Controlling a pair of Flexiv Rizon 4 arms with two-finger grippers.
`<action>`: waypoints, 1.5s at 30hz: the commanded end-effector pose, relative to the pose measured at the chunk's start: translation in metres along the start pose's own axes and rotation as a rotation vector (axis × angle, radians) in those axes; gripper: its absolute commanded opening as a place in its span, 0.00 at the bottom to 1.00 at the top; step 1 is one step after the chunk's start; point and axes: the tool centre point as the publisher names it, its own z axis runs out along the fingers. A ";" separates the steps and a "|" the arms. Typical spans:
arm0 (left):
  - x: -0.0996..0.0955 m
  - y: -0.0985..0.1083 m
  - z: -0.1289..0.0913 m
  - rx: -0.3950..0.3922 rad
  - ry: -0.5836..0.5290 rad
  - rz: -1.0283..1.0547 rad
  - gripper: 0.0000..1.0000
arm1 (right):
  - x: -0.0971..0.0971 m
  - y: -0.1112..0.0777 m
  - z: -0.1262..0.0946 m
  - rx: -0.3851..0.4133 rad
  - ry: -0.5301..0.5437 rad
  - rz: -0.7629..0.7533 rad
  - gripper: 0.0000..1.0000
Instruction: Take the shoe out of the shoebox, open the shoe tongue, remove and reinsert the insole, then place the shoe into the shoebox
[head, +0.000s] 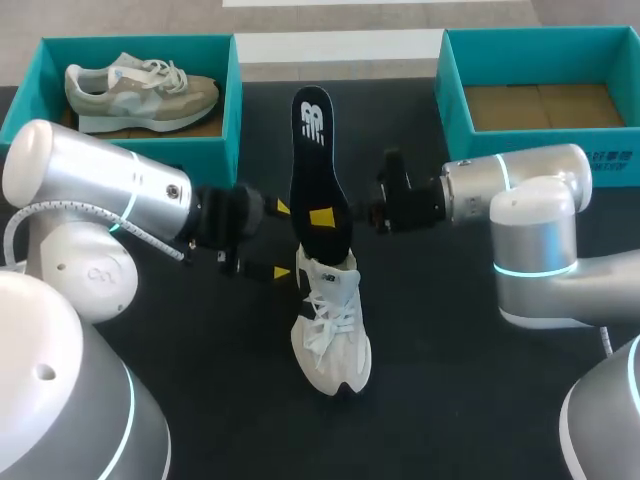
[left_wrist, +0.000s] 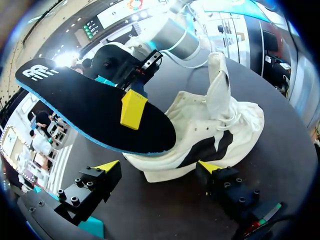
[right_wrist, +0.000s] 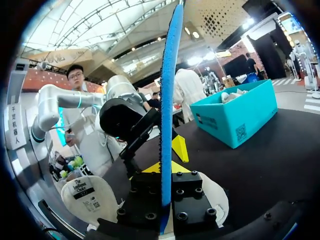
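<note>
Clamped upright in right gripper (head: 330, 215): black insole (head: 315, 160), lower end at collar of white shoe (head: 332, 330) standing on table (head: 450, 380). Spread wide, just beside shoe's heel: left gripper (head: 282, 240).

Head view: insole (head: 318, 180) lower end covers heel opening of shoe (head: 332, 330), at its 12 o'clock. One finger of right gripper (head: 332, 217) behind insole, unseen. Cut off by frame edge: right shoebox (head: 455, 95), 1 o'clock from shoe. Right wrist view: shoe largely under gripper.
</note>
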 end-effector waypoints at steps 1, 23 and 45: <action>0.000 0.000 0.000 -0.003 0.001 0.000 1.00 | -0.001 -0.007 0.001 0.006 0.012 -0.002 0.00; 0.000 0.000 0.000 -0.003 0.001 0.000 1.00 | 0.024 -0.054 0.010 0.001 0.015 0.135 0.00; 0.000 0.000 0.000 -0.003 0.001 0.000 1.00 | -0.001 -0.011 -0.001 0.110 0.063 0.098 0.00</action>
